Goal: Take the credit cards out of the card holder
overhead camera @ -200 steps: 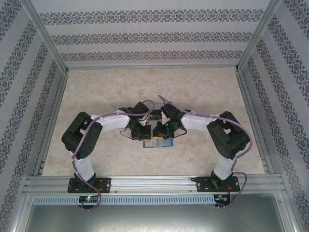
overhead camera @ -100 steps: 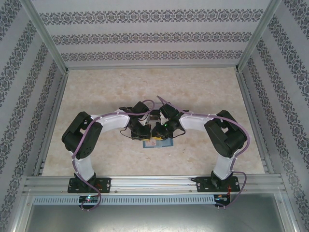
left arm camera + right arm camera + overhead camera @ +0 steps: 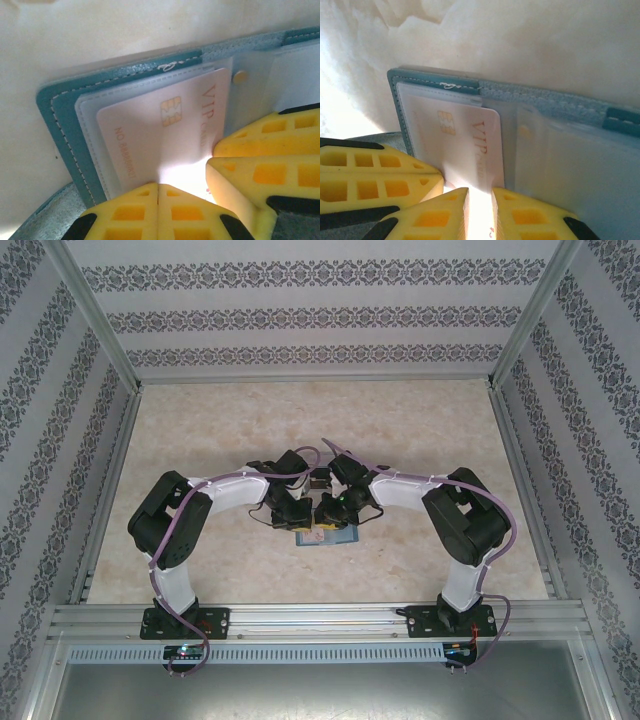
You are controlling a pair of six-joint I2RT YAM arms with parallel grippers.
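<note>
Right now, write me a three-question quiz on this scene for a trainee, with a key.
1. Which word is printed on the card? A) VISA B) VIP C) BANK
2. True or false: the wallet is folded shut.
3. Fill in: the chip on the card is ___ in colour.
Key: 1 B; 2 false, the wallet lies open; 3 gold.
</note>
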